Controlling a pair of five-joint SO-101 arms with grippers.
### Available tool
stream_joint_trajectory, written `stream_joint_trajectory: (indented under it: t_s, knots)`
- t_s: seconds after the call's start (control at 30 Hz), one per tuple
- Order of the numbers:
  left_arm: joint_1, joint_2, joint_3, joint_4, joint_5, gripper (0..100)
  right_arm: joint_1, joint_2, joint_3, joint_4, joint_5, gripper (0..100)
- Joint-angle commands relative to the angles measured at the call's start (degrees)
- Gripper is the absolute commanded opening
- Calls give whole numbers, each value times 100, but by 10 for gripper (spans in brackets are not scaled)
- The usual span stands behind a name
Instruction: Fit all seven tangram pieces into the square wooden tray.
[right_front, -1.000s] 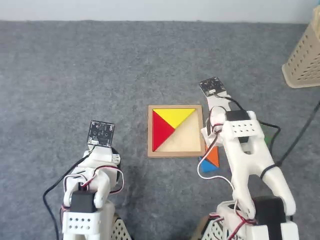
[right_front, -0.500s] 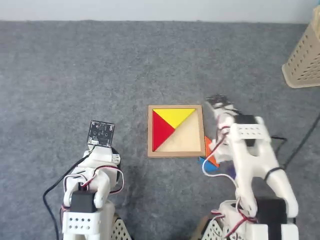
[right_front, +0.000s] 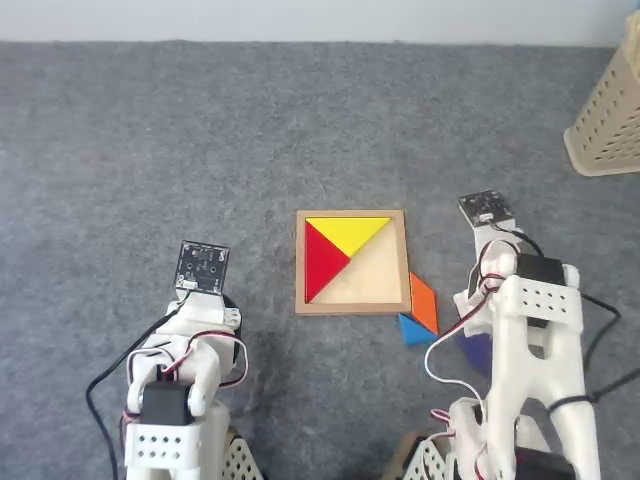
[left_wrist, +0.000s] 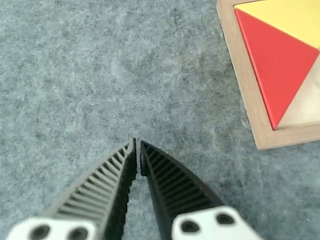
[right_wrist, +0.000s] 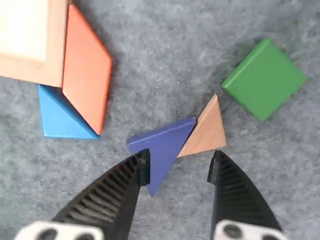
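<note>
Tangram pieces are lying in two groups on the grey bench (right_front: 150, 130). A yellow triangle (right_front: 350, 233) and a red triangle (right_front: 323, 260) are sitting inside the square wooden tray (right_front: 350, 309) mid-bench. An orange parallelogram (right_wrist: 86, 90) is lying against the tray's right rim, touching a blue triangle (right_wrist: 60, 119). Nearer the right edge, a dark blue triangle (right_wrist: 162, 147) is touching a tan triangle (right_wrist: 207, 131), with a green square (right_wrist: 263, 78) just beside them; from above, the right arm is hiding most of these three. The right pincer (right_wrist: 179, 162) is hanging open over them. The left pincer (left_wrist: 137, 146) is hovering closed and empty toward the near left corner.
</note>
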Motion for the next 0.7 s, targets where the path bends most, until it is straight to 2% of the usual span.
stream_joint_trajectory:
  t_s: [0.0,0.13,0.23,0.67]
  knots:
    - [-26,-18,-31,26,53,11,-567,-13,-290,66,97,213]
    - [-26,-18,-31,26,53,11,-1666,708,-862,75,-360,213]
    - [-26,-18,-31,26,53,11,-2176,1314,-1108,13,-475,213]
    - [-26,-18,-31,26,53,11,-2185,2571,-1108,-1112,-835,213]
